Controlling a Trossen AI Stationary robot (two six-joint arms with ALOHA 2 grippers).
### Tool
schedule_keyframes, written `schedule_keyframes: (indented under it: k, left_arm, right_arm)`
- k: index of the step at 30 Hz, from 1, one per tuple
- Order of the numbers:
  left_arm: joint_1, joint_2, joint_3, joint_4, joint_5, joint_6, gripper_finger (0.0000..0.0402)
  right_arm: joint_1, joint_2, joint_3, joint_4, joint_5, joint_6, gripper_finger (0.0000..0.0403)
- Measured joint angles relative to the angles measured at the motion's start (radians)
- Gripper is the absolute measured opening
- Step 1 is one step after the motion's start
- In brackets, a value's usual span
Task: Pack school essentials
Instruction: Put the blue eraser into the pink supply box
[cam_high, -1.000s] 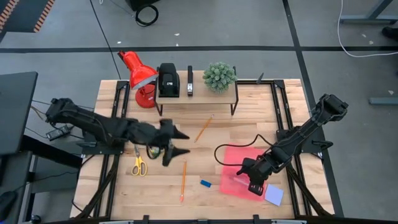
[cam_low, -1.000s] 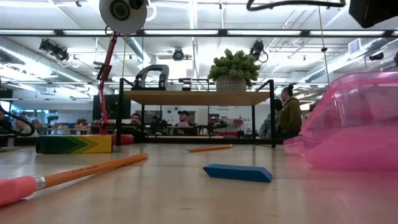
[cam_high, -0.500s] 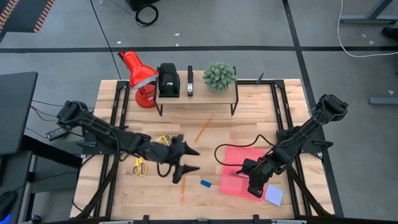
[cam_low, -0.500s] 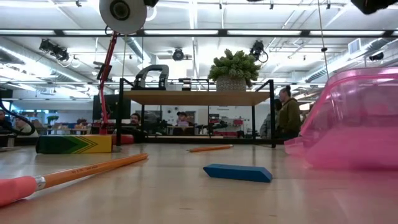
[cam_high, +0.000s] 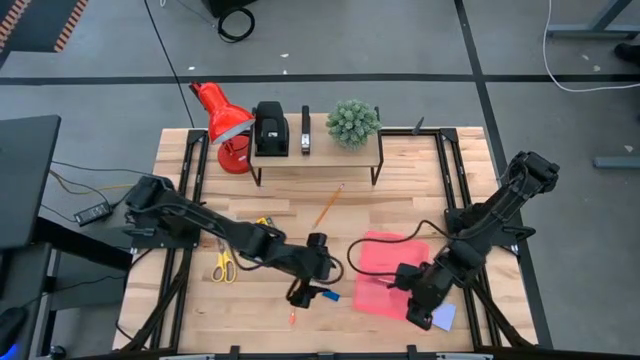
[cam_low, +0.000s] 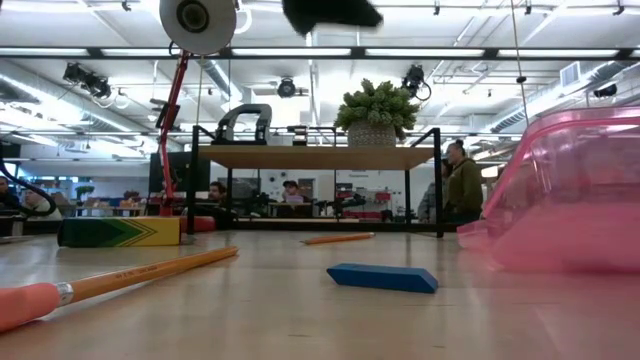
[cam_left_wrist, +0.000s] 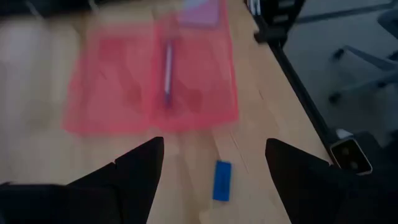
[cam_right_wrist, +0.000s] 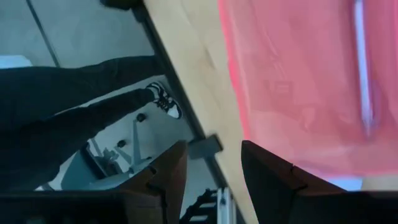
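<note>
Eraser (cam_left_wrist: 221, 180) lies under the spread, empty left claw (cam_left_wrist: 214, 163); right claw (cam_right_wrist: 212, 163) parted.

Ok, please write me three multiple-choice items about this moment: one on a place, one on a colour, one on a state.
1. Where does the blue eraser lie?
A) on the shelf
B) on the table, beside the pink pouch
C) inside the pouch

2. What colour is the lamp?
A) red
B) green
C) white

3. How is the left pincer?
A) shut on a pencil
B) shut on the scissors
C) open and empty

Answers:
1 B: the left wrist view shows it on bare wood outside the pouch.
2 A: its shade and base are red.
3 C: its fingers stand wide apart above the eraser.
</note>
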Motion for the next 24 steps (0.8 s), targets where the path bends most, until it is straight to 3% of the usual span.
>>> schedule_keyframes:
  k: [6, 14, 24]
  left_arm:
    - [0.026, 0.089, 0.0, 0.005, 0.114, 0.034, 0.029]
    - [0.019, 0.207, 0.0, 0.02, 0.13, 0.084, 0.029]
    - [0.001, 0.308, 0.0, 0.065, 0.129, 0.087, 0.029]
  right_arm:
    - [0.105, 0.0, 0.123, -0.116, 0.165, 0.112, 0.0158]
    - [0.184, 0.0, 0.264, -0.271, 0.382, 0.221, 0.0158]
    - [0.219, -0.001, 0.281, -0.316, 0.42, 0.293, 0.0158]
